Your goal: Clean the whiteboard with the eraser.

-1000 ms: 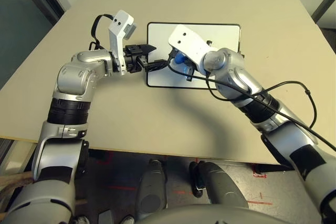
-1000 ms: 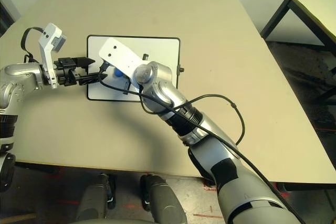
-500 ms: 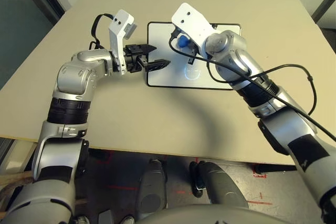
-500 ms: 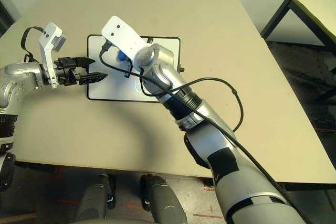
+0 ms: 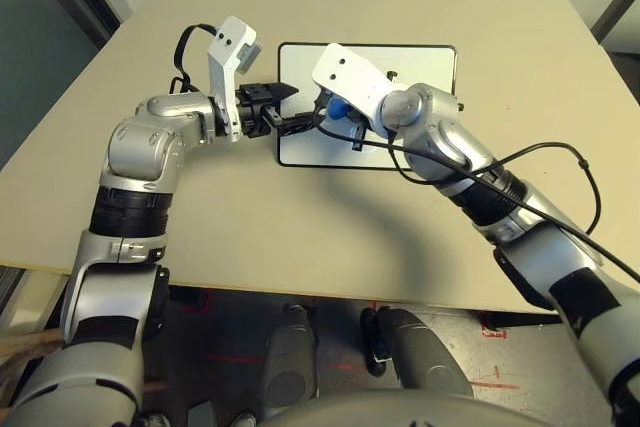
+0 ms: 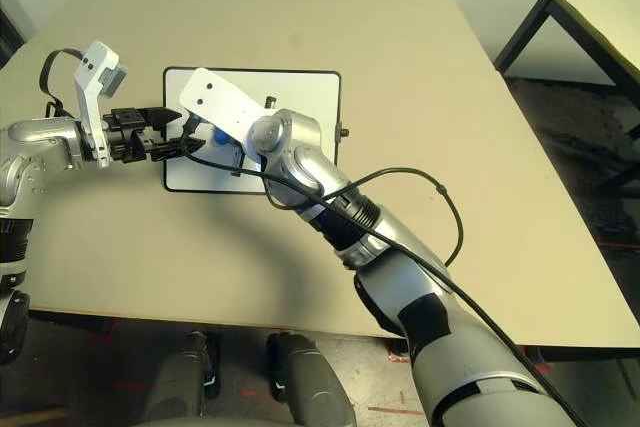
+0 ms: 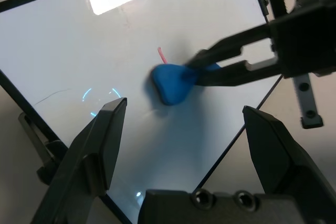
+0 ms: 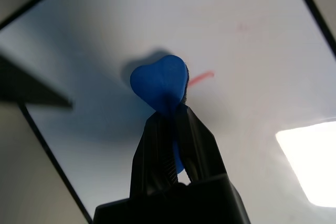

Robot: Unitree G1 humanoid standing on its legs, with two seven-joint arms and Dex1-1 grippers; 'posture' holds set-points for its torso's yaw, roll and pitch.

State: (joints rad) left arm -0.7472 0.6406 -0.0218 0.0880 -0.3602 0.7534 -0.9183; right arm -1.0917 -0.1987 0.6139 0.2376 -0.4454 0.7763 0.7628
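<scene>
While the left pincer (image 7: 184, 145) hovers with its fingers spread over the whiteboard's (image 5: 420, 59) near-left edge on the surface (image 5: 300, 217), the right pincer (image 8: 170, 129), clamped on the eraser (image 8: 160, 81), should press flat and sweep across the red mark (image 8: 201, 78) just beside it.

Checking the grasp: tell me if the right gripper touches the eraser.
Touching. The right wrist view shows the right gripper closed on the blue eraser, its fingers pinching the tail end over the whiteboard.
</scene>
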